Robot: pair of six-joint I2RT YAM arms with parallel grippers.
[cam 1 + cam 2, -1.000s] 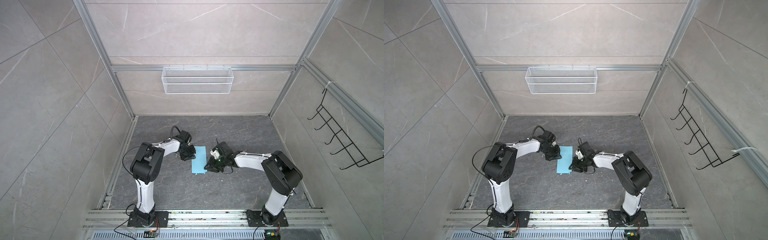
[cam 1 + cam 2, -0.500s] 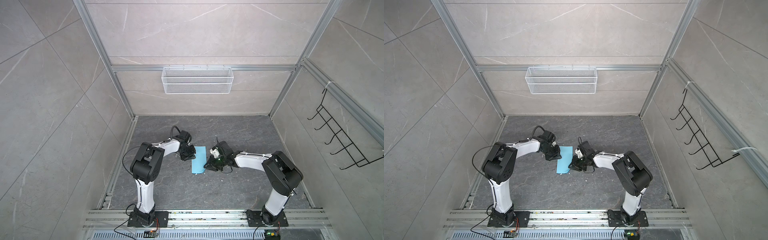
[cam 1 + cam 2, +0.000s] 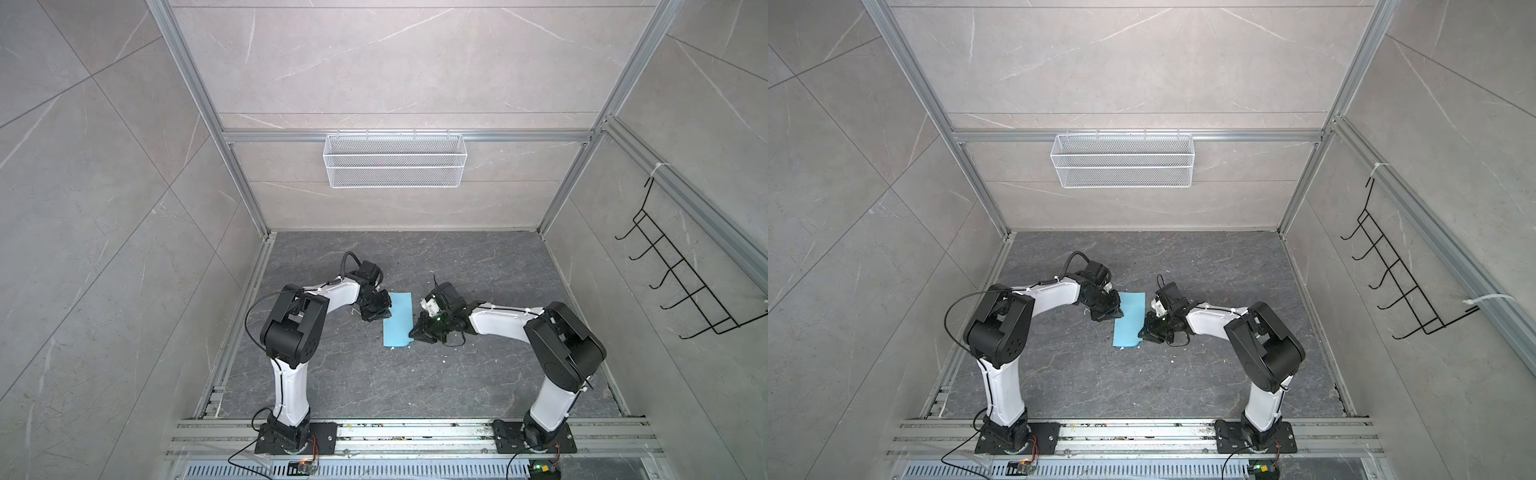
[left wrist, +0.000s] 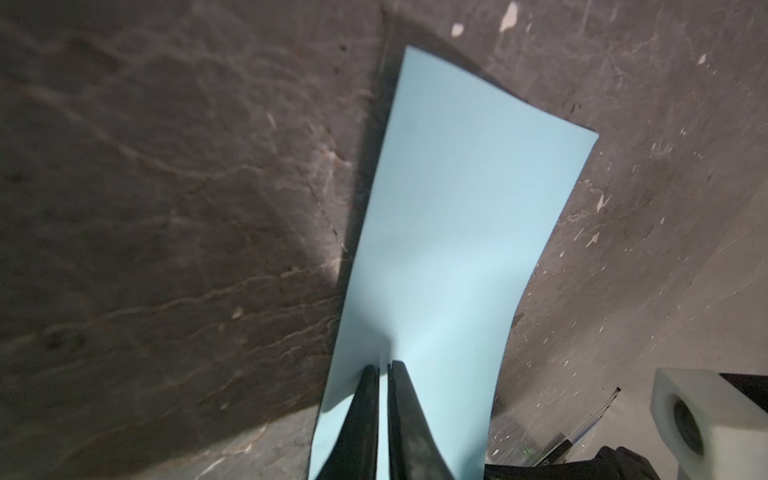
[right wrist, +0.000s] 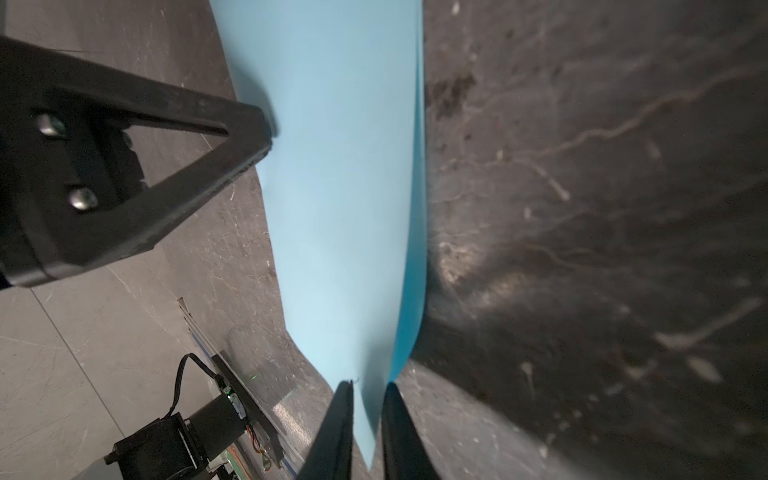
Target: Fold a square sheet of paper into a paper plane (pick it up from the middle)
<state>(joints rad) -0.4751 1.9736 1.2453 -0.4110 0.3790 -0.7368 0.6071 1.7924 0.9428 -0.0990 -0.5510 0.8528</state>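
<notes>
The square sheet of paper point(image 3: 398, 320) point(image 3: 1129, 320) is light blue and lies doubled into a narrow rectangle on the dark floor between the arms. My left gripper point(image 3: 389, 311) point(image 3: 1120, 311) is at its left long edge. In the left wrist view that gripper point(image 4: 384, 365) is shut on the sheet point(image 4: 449, 208), which bows upward away from it. My right gripper point(image 3: 412, 335) point(image 3: 1140, 335) is at the right edge near the front corner. In the right wrist view its jaws point(image 5: 368, 384) stand close together with the sheet's point(image 5: 340, 166) edge between them. No paper plane shape shows.
A white wire basket point(image 3: 395, 160) hangs on the back wall. A black hook rack point(image 3: 681, 291) is on the right wall. Aluminium rails point(image 3: 415, 432) carrying both arm bases run along the front. Small white scraps point(image 3: 390, 348) dot the floor near the sheet.
The right gripper's jaws have drawn closer together around the sheet's right edge. The left gripper keeps its grip, and neither arm has visibly shifted.
</notes>
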